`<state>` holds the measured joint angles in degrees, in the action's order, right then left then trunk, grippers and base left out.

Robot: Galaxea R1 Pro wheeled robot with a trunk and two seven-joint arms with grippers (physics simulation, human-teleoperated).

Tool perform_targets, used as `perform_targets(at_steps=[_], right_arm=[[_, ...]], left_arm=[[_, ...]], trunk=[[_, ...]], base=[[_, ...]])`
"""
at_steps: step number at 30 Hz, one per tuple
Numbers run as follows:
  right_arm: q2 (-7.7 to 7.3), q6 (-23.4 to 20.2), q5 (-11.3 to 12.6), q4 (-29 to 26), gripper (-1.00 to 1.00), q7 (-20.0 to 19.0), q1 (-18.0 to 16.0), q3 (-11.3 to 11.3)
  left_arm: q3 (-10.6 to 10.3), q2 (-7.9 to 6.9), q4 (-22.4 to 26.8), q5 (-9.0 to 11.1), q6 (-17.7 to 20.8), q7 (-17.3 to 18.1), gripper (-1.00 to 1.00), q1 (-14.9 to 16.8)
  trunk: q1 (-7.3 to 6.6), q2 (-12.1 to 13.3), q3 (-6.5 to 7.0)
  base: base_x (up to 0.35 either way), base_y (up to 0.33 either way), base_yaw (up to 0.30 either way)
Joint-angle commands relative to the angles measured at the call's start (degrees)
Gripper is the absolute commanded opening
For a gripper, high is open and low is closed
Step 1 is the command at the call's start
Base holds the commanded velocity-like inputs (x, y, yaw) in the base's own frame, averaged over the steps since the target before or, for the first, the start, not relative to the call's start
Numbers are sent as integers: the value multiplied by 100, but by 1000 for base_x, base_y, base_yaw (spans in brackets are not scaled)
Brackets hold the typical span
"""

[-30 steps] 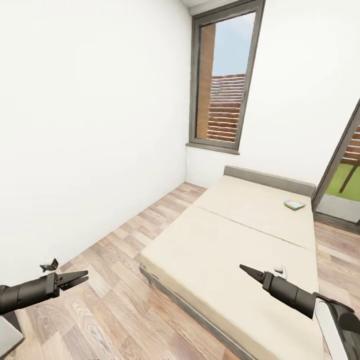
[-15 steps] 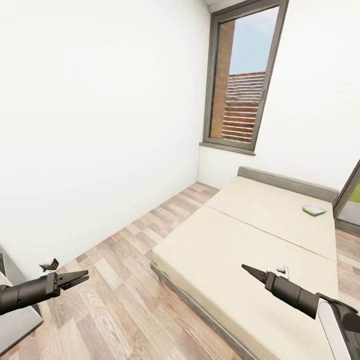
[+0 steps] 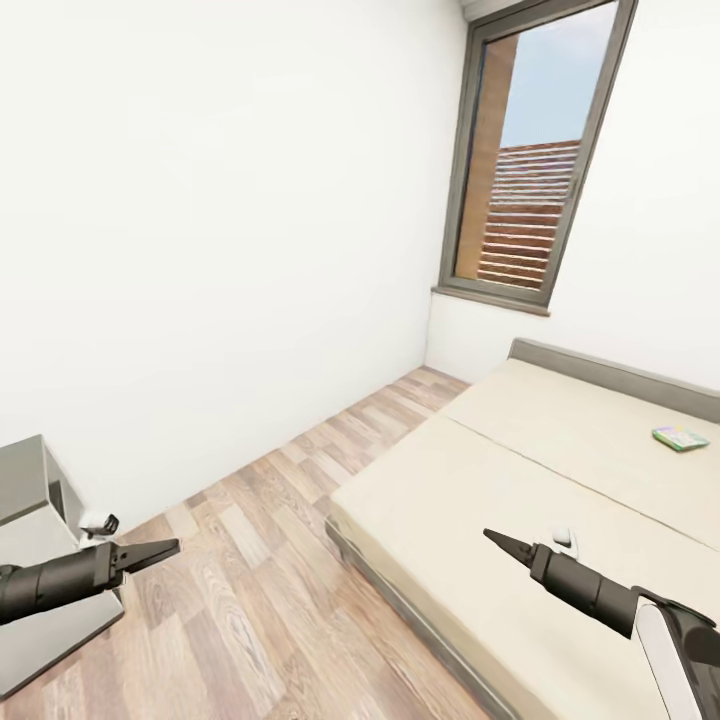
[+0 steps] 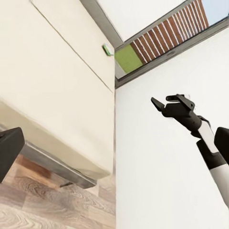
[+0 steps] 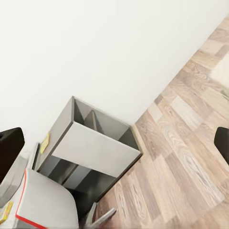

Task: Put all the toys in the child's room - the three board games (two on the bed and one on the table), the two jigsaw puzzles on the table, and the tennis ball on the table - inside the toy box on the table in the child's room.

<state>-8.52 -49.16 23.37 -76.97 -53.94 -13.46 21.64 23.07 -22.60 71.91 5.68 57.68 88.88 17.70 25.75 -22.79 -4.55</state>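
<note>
Both claws empty: left claw (image 3: pixel 160 550) wide open, right claw (image 3: pixel 497 541) wide open too. One board game (image 3: pixel 680 438) lies on bed (image 3: pixel 480 500) at 3 o'clock, well apart. Risk: base clips the grey cabinet (image 3: pixel 30 500) at 9 o'clock w/ wide turn.

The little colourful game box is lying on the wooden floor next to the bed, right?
Not quite. The head view shows the game box lying on the bed, on the mattress near the headboard, not on the wooden floor.
</note>
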Motion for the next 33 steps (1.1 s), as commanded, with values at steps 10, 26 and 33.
perform_targets(at_steps=[10,26,33], right_arm=[[22,-15,-26,0,100,-11,1,-2],[17,-6,-43,23,100,-8,0,1],[17,0,-37,68,100,-12,1,6]], left_arm=[[-3,15,76,-6,28,21,100,5],[-5,18,102,-5,23,23,100,5],[-2,18,104,-5,17,24,100,-2]], trunk=[[4,-13,-13],[4,-13,-13],[4,-13,-13]], base=[[-96,-35,291],[-273,-145,292],[-138,-21,292]])
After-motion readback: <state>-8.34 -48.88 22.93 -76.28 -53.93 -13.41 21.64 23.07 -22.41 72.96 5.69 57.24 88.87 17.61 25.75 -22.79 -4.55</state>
